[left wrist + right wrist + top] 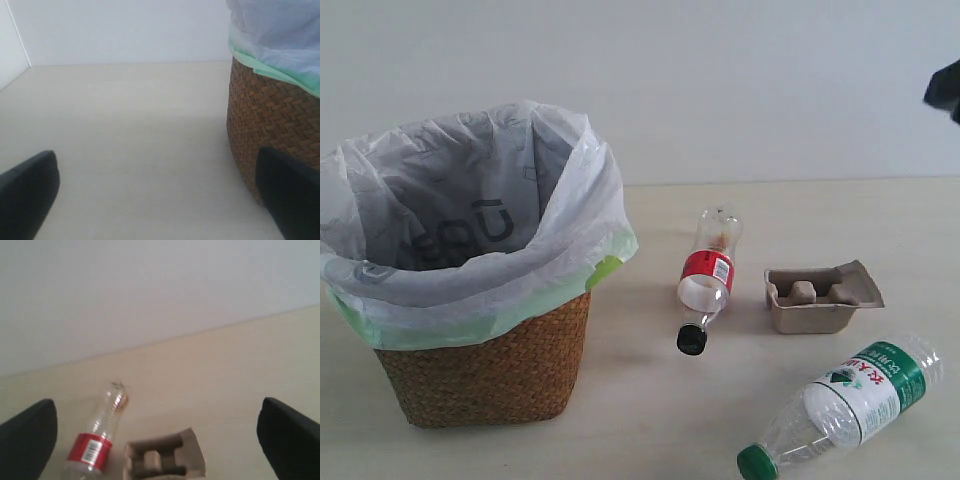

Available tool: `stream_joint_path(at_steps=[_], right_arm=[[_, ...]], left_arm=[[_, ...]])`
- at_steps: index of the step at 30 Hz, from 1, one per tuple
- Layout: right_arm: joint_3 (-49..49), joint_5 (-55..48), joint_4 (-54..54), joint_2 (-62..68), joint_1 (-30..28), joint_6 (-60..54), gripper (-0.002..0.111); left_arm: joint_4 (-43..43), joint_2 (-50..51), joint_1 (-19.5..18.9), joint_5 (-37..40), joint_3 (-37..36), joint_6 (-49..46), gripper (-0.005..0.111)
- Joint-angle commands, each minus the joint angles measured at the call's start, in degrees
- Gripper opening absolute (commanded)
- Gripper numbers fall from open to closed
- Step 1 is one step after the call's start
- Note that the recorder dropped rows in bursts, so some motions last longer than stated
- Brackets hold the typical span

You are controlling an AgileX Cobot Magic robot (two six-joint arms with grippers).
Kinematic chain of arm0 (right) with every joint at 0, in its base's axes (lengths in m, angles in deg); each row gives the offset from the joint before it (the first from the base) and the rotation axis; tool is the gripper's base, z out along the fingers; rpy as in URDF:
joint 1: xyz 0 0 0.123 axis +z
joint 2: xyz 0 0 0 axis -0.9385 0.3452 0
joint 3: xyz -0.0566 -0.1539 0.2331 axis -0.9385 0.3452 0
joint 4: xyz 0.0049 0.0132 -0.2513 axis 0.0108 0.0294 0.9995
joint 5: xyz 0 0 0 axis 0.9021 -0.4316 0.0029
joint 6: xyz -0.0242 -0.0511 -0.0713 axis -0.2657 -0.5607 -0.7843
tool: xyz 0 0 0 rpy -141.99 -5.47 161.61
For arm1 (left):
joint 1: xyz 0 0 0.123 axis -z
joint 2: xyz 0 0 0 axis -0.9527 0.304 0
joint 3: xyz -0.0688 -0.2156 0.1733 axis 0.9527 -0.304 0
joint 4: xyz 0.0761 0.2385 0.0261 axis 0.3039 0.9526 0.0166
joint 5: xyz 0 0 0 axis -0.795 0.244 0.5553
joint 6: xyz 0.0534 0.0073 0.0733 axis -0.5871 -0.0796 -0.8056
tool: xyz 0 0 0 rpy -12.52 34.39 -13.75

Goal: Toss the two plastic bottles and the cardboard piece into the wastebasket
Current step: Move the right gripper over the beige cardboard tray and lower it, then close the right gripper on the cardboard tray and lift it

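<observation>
Exterior, counted: one wastebasket [485, 375] at the left of the table [650, 410]; two bottles lying flat, the red-label bottle [708, 272] and the green-label bottle [855, 398]; one cardboard piece [820, 300] near both, touching neither.
Exterior, corner: a dark shape [945, 88] at upper right, possibly part of an arm (too little is shown).
Left wrist only: the left gripper [155, 155] is seen spread wide, nothing held, with the wicker wall just beside one finger.
Right wrist only: the right gripper [157, 406] is seen spread wide and empty; only the red-label bottle and the cardboard piece are shown.
</observation>
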Motion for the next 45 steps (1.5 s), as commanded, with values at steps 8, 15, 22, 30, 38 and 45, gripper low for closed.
stream_joint_path(at_steps=[8,15,22,30,38,45], right_arm=[[-15.2,-16.9,-17.9,28.0,-0.2,-23.3,0.104],[-20.9,-18.7,-20.8,40.6,-0.2,-29.6,0.104],[-23.2,-15.9,-20.2,49.0,-0.2,-32.8,0.104],[-23.3,-11.7,-19.5,53.0,-0.2,-34.0,0.104],[-23.3,-10.9,-19.6,57.3,-0.2,-33.9,0.104],[-23.3,-9.7,-19.6,57.3,-0.2,-33.3,0.032]], left_arm=[[-0.1,-0.2,-0.2,-0.4,0.2,0.5,0.108],[-0.1,-0.2,-0.2,-0.4,0.2,0.5,0.108],[-0.1,-0.2,-0.2,-0.4,0.2,0.5,0.108],[-0.1,-0.2,-0.2,-0.4,0.2,0.5,0.108],[-0.1,-0.2,-0.2,-0.4,0.2,0.5,0.108],[-0.1,-0.2,-0.2,-0.4,0.2,0.5,0.108]])
